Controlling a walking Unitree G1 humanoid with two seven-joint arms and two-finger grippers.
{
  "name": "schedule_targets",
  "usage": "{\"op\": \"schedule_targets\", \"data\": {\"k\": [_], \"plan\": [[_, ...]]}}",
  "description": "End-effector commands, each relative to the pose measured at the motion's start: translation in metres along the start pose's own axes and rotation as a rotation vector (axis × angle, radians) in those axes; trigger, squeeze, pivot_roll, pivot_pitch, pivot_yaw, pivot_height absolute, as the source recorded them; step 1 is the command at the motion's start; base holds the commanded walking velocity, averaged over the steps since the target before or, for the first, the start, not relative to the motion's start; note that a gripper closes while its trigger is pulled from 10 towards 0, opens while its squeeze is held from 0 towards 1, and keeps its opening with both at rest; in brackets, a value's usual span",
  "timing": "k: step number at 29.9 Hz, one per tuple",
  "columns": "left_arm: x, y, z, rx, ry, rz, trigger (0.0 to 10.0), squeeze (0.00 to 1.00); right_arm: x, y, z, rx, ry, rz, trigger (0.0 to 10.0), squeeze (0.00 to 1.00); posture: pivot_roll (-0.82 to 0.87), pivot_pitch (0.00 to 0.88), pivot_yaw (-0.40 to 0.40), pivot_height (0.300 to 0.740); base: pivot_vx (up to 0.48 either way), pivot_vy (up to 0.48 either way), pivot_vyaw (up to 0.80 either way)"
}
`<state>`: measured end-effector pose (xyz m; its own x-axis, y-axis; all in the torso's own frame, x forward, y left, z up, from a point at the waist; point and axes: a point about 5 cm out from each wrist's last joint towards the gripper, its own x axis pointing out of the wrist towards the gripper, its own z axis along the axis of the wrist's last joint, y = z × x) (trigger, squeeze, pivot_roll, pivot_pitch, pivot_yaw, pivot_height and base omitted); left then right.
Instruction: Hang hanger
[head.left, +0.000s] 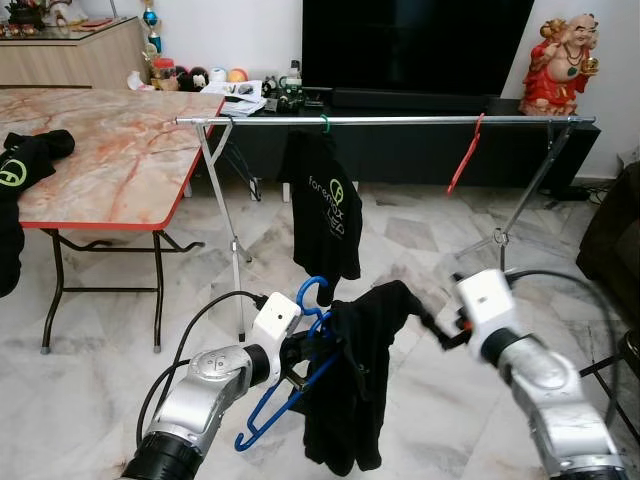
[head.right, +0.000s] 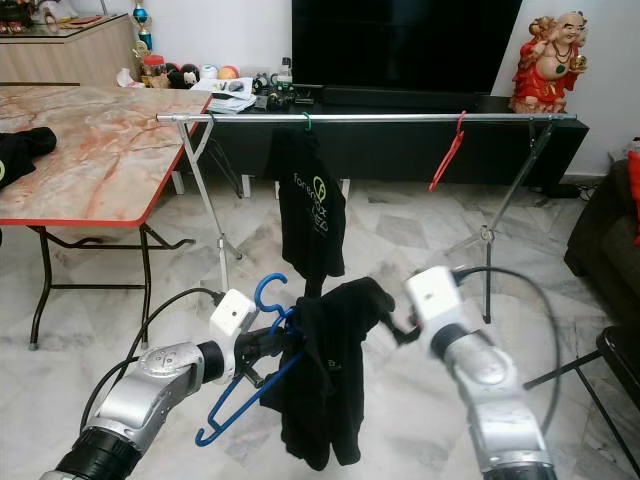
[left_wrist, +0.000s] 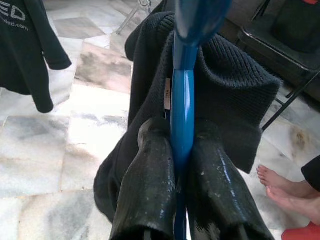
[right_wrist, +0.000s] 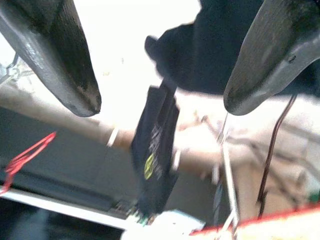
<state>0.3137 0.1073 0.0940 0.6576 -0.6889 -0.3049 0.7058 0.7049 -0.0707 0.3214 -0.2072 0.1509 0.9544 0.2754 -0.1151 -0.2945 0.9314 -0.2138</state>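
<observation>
My left gripper is shut on a blue plastic hanger, low in front of me, and its two fingers pinch the blue bar. A black garment is draped over the hanger and hangs down. My right gripper is open just to the right of the garment's upper corner, with nothing between its fingers. Beyond stands a metal clothes rail. On it hang a black T-shirt on a green hook and a bare red hanger.
A marble-topped folding table stands at the left with dark clothes on its edge. Behind the rail are a black TV stand and a red statue. A dark chair and a person's bare feet are near the right side.
</observation>
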Motion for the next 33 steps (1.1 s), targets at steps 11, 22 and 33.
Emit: {"op": "schedule_targets", "data": {"k": [11,22,33], "plan": [[-0.023,-0.001,-0.006,0.137,0.072,-0.207,10.0,0.0,0.005,-0.006,0.004,-0.331,0.127,0.51,10.0,0.0,0.06,0.0,-0.016,0.74,0.0,0.0,0.0],[-0.027,-0.012,-0.002,0.187,0.107,-0.349,10.0,0.0,-0.002,-0.002,-0.008,-0.399,0.252,0.98,10.0,0.0,0.06,0.0,-0.022,0.74,0.0,0.0,0.0],[-0.038,-0.022,0.007,0.222,0.128,-0.485,10.0,0.0,0.006,0.023,-0.01,-0.315,0.196,1.212,10.0,0.0,0.08,0.0,-0.019,0.74,0.0,0.0,0.0]]}}
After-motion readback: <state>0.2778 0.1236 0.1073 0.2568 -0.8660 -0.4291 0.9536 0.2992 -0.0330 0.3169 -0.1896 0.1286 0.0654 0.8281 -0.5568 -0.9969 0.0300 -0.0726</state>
